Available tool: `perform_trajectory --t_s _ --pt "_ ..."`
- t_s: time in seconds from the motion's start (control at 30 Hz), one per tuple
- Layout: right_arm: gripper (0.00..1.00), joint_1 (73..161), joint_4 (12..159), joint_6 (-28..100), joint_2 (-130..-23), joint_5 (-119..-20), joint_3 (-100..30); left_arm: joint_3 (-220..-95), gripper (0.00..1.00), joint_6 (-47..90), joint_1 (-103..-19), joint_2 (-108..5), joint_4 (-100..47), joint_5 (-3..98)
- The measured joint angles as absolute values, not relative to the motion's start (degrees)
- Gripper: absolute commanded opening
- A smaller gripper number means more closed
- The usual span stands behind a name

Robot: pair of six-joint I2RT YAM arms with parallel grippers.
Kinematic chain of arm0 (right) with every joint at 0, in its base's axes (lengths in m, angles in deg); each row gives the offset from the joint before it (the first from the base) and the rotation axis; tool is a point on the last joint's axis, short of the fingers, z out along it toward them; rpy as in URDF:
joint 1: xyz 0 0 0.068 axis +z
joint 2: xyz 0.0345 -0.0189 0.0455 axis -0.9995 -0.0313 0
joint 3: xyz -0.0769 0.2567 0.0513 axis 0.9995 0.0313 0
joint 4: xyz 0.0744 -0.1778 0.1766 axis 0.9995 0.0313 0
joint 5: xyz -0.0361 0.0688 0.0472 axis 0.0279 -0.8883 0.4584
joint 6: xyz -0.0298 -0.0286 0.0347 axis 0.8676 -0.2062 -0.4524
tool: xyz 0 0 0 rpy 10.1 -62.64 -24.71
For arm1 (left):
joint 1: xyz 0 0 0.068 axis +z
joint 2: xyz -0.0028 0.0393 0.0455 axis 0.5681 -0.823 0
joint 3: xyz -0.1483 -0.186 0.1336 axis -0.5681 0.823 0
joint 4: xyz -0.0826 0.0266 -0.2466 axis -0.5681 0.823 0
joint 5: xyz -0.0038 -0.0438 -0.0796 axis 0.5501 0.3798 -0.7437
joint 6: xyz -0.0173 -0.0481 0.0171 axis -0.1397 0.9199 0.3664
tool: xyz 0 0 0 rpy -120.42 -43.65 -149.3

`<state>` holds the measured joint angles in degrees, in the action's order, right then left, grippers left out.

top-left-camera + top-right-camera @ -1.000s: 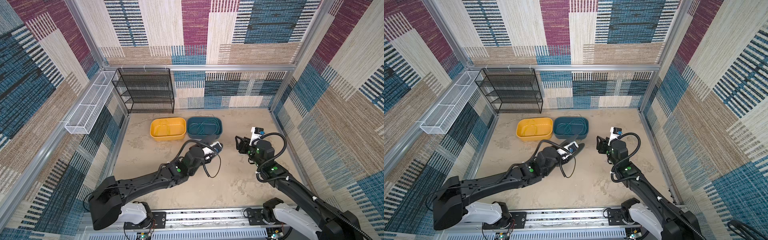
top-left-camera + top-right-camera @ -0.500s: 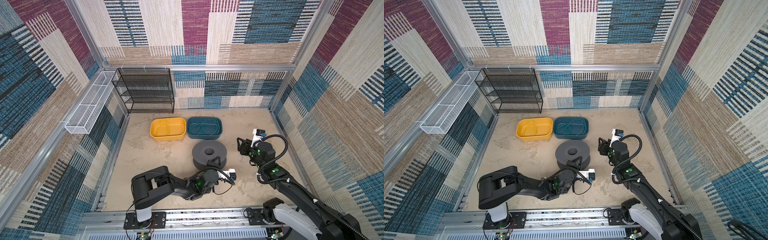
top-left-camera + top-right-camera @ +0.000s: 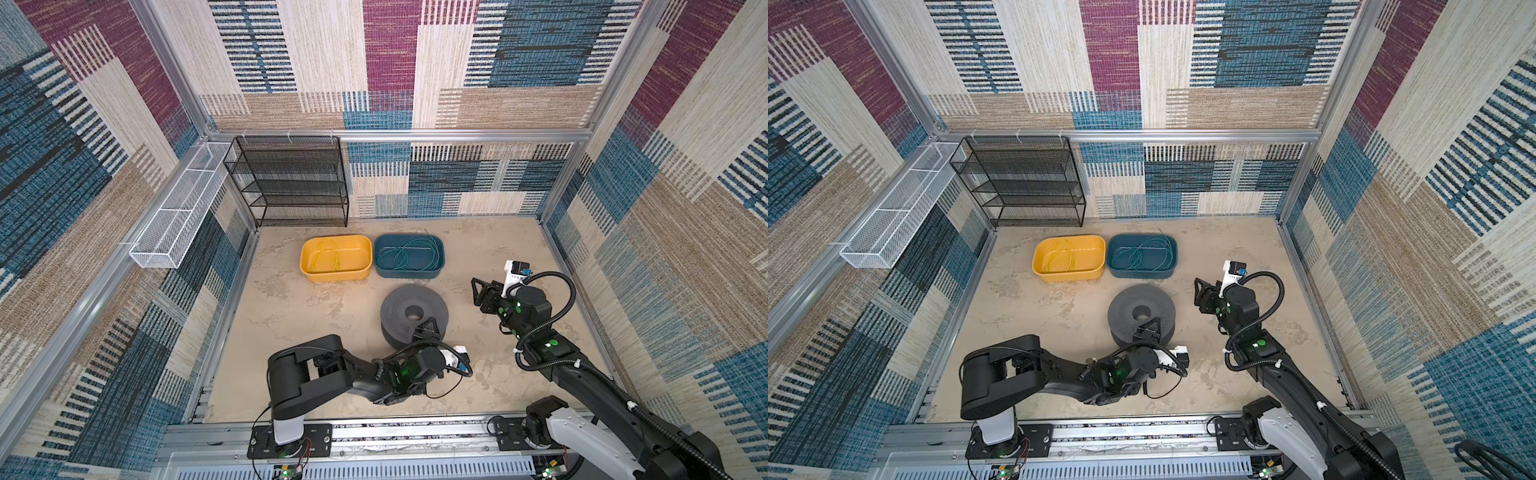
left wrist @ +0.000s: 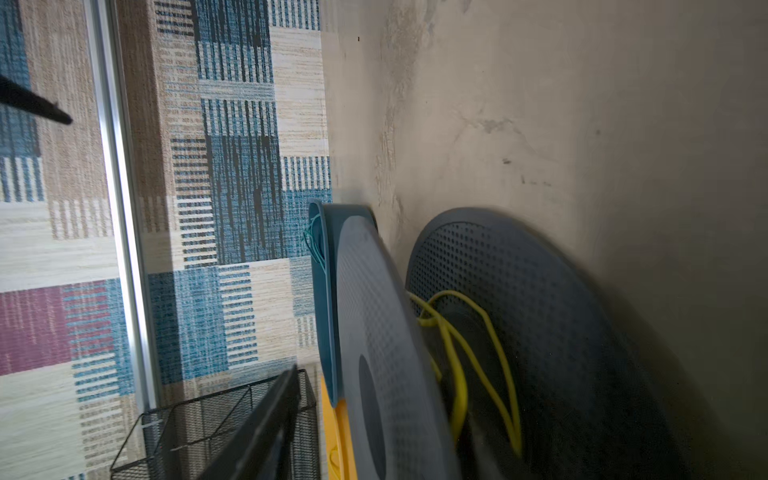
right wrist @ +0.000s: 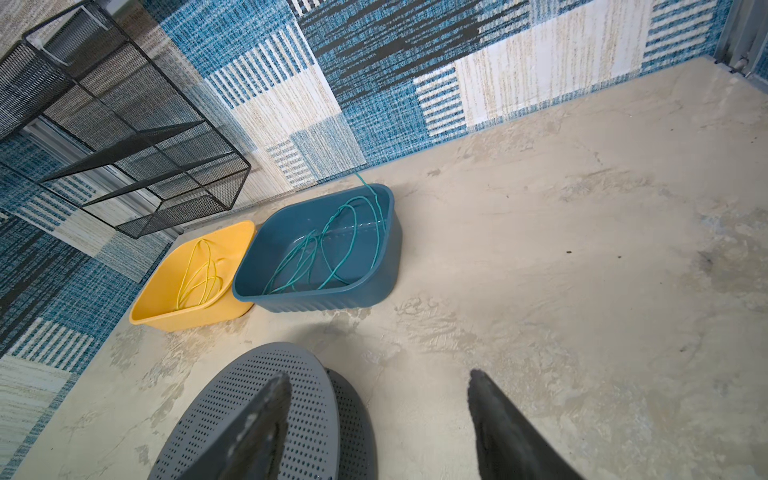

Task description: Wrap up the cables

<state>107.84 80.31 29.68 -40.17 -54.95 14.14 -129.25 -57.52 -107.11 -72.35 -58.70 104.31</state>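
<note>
A grey perforated spool (image 3: 401,309) (image 3: 1125,307) lies flat mid-table, with a yellow cable (image 4: 457,374) looped loosely round its core between the flanges. More cables lie in bins behind it: thin yellow cables (image 3: 326,257) (image 5: 199,278) in the yellow bin (image 3: 305,266), teal cables (image 3: 409,253) (image 5: 332,245) in the teal bin (image 3: 438,266). My left gripper (image 3: 426,326) (image 4: 382,415) sits at the spool's near edge, open, the upper flange between its blurred fingers (image 4: 266,419). My right gripper (image 3: 478,295) (image 5: 378,382) hangs open and empty, right of the spool.
A black mesh shelf (image 3: 291,183) hangs on the back wall at the left. A white wire basket (image 3: 178,216) hangs on the left wall. Patterned walls close in three sides; the arms' mounting rail (image 3: 374,432) runs along the front edge.
My left arm has drawn back from over the spool and folded, so its gripper is now at the spool's near edge with wider jaws. My right gripper has opened a little more.
</note>
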Motion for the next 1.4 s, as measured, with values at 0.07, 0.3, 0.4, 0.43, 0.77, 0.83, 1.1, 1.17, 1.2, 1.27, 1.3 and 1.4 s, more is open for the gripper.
perform_trajectory --t_s 0.07,0.3,0.4,0.43,0.77,0.83,1.1,1.17,1.2,1.27,1.3,1.4 --pt "0.70 107.84 80.31 29.68 -40.17 -55.37 14.17 -130.56 0.72 -52.75 -107.11 -70.69 -51.40 103.04" --pt "0.73 107.73 80.42 29.70 -40.70 -56.85 13.99 -139.04 0.99 -35.00 -107.48 -66.69 -19.73 93.95" --pt "0.73 107.67 80.35 29.72 -40.98 -57.12 13.99 -141.38 0.99 -29.95 -107.48 -65.89 -8.45 89.60" --pt "0.73 107.62 80.35 29.72 -41.27 -57.42 13.99 -142.19 0.99 -28.49 -107.48 -65.80 -5.37 88.14" --pt "0.80 107.60 81.07 30.18 -42.84 -59.30 9.99 -149.40 0.99 -20.10 -107.48 -48.01 11.31 80.14" --pt "0.86 107.58 81.40 30.58 -42.93 -59.80 8.81 -151.76 0.99 -18.11 -107.48 -44.53 12.18 80.16" --pt "0.99 107.60 83.76 30.56 -42.60 -63.50 2.58 -149.82 0.99 -7.40 -107.37 -35.44 9.08 88.44" --pt "0.99 107.60 83.72 28.22 -42.16 -63.89 1.10 -145.58 0.99 -4.71 -107.35 -32.38 6.46 90.04" --pt "0.99 107.60 83.41 26.45 -42.12 -63.65 0.77 -142.95 0.99 -3.64 -107.35 -30.52 4.58 90.83" --pt "1.00 107.62 83.54 23.98 -42.62 -61.64 0.37 -137.77 0.99 -3.29 -107.30 -27.33 -0.10 91.33" --pt "0.99 107.62 83.76 23.76 -43.01 -60.64 0.29 -135.61 0.99 -3.22 -107.19 -26.06 -1.83 91.81" --pt "0.99 107.58 82.12 25.44 -43.21 -58.25 1.29 -128.68 0.99 -3.44 -106.43 -22.63 -10.20 94.28"
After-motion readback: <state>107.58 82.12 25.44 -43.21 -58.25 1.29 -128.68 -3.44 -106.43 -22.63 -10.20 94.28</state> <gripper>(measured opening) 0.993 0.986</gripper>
